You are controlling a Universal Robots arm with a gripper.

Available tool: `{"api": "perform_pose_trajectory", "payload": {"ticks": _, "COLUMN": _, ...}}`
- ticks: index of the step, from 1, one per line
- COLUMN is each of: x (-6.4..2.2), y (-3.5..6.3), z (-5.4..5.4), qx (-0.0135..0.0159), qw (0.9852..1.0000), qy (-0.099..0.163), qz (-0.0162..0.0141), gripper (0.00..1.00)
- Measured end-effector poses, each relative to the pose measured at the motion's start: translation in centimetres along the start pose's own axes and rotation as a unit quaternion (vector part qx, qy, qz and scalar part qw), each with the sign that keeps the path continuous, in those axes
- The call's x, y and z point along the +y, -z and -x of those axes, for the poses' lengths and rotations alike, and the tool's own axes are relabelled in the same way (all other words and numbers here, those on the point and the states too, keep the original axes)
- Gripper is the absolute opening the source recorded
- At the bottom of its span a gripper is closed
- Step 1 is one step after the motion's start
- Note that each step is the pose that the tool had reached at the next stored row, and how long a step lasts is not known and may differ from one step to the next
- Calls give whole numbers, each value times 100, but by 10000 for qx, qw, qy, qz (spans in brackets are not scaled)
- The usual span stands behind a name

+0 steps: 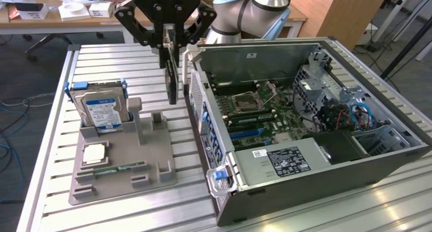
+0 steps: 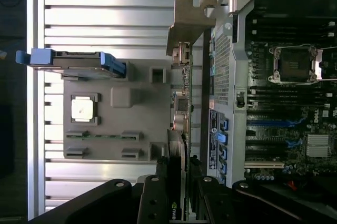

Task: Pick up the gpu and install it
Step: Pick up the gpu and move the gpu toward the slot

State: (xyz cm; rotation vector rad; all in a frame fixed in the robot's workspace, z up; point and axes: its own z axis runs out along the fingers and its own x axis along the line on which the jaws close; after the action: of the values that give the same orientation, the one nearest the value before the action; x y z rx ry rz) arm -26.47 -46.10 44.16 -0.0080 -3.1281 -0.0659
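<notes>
My gripper [image 1: 170, 52] is shut on the gpu [image 1: 173, 83], a thin dark card hanging upright and edge-on below the fingers. It is held in the air between the grey holder tray [image 1: 152, 151] and the open computer case [image 1: 304, 156], close to the case's rear wall. In the wrist view the gpu [image 2: 182, 108] runs away from my gripper [image 2: 178, 170], with its pale metal bracket [image 2: 190, 21] at the far end. The card sits just outside the case wall [image 2: 224, 77]. The motherboard [image 1: 260, 108] with its blue slots [image 2: 271, 123] lies open inside the case.
The grey holder tray [image 2: 139, 124] carries a silver hard drive [image 1: 101, 108] in a blue bracket, a processor chip [image 1: 94, 153] and a green memory stick [image 1: 116, 168]. Everything stands on a slatted metal table [image 1: 101, 60]. A cluttered desk [image 1: 60, 17] is behind.
</notes>
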Motion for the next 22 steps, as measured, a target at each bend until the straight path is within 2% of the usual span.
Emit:
{"api": "perform_pose_trajectory", "payload": {"ticks": 11, "x": 2, "y": 4, "z": 364, "qx": 0, "qw": 10000, "qy": 0, "qz": 1, "gripper": 26}}
{"api": "perform_pose_trajectory", "payload": {"ticks": 22, "x": 5, "y": 10, "z": 784, "qx": 0, "qw": 10000, "qy": 0, "qz": 0, "gripper": 26}}
